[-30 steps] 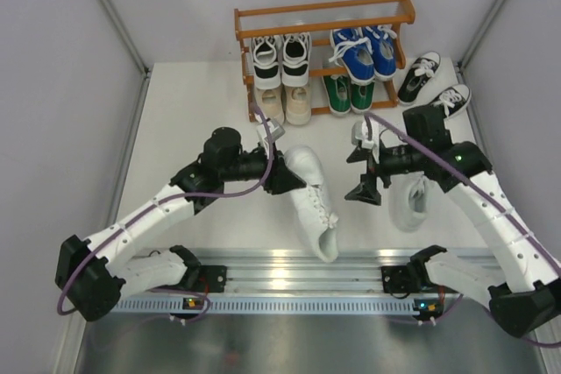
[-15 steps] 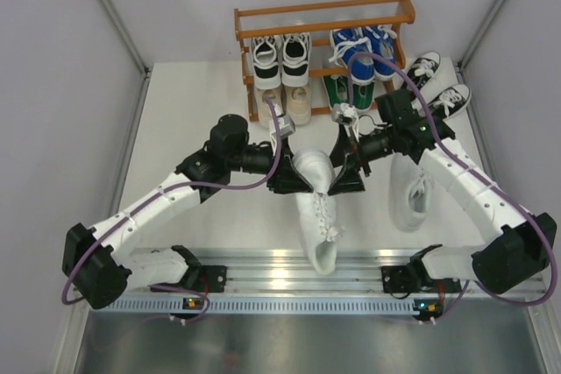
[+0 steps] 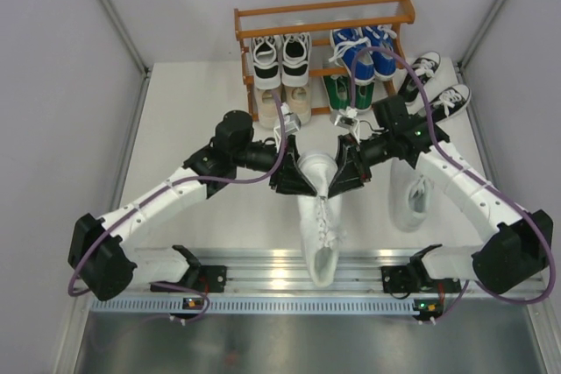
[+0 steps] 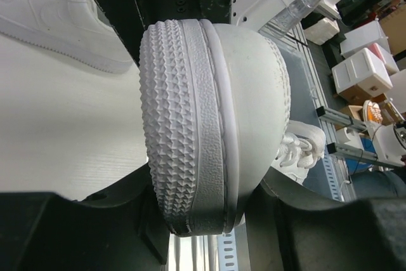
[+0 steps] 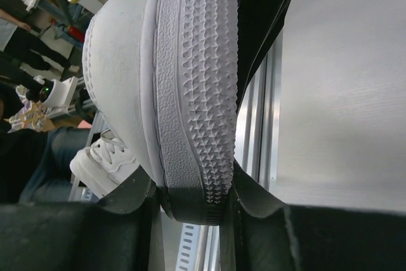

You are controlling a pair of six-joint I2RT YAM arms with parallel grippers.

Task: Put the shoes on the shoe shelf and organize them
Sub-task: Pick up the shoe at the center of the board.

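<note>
Work looks about two thirds done to me: four pairs are up and two pairs are left. Nearest, a white shoe (image 3: 317, 225) lies lengthwise in the middle, heel toward the near edge and toe away; I cannot tell whether it is clear of the tabletop (image 3: 193, 120). Both arms hold its toe end. The left arm (image 3: 166, 199) sweeps in from the left and the right arm (image 3: 465, 186) from the right, elbows bent, so they meet almost nose to nose. The left pincer (image 3: 294, 179) is clamped on the toe, and the right pincer (image 3: 344, 177) is closed on the same toe from the other side, the ribbed sole filling both wrist views. Just right of them, the second white shoe (image 3: 410, 203) rests on the tabletop. Farther back on the right, the loose black pair (image 3: 434, 83) sits beside the shelf (image 3: 324, 17). On the shelf, the beige pair (image 3: 285, 104) and green pair (image 3: 345, 94) fill the bottom tier, and the shelved black pair (image 3: 281, 57) and blue pair (image 3: 364, 52) the middle one. I see nothing on the top tier.
</note>
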